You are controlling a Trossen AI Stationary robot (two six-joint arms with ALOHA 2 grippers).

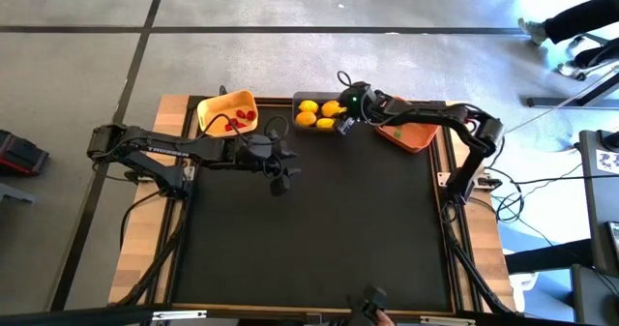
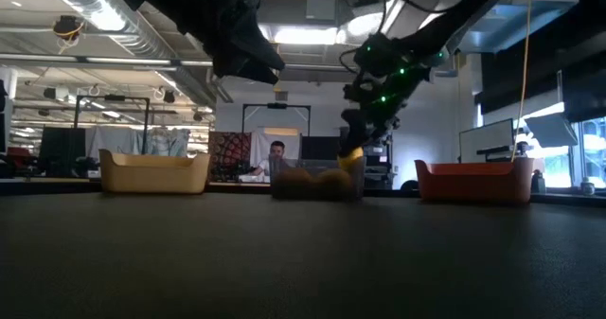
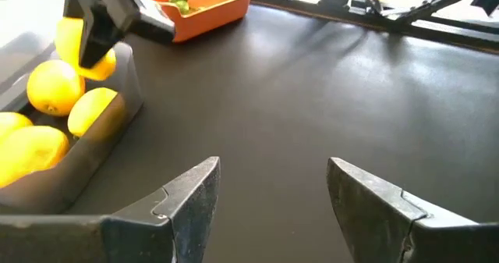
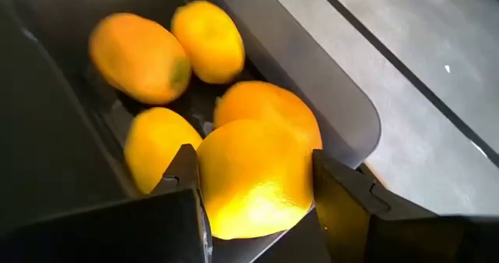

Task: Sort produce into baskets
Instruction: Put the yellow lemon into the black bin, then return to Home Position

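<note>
My right gripper [image 1: 345,116] is shut on a yellow lemon [image 4: 253,177] over the dark grey basket [image 1: 302,99], which holds several other lemons [image 4: 140,56]. In the low view the gripper [image 2: 355,139] hangs over the basket [image 2: 317,184]. My left gripper [image 3: 273,185] is open and empty above the black mat, near the yellow-orange basket [image 1: 215,105], which holds red pieces [image 1: 240,119]. The orange basket [image 1: 414,134] stands right of the grey one and holds a green piece [image 3: 179,4]. My right gripper pinches the lemon by its two opposite sides [image 4: 209,186] between its two fingers [image 4: 337,186]. The fingers come from above, slanting down into the basket. The lemon sits at about the basket's rim height [image 2: 350,156], just over the other lemons; whether it touches them I cannot tell.
The three baskets stand in a row along the mat's far edge. The black mat [image 1: 319,229] covers the table toward its near edge. A person [image 2: 276,156] sits in the room beyond the table. Cables lie at the table's right edge [image 1: 484,186].
</note>
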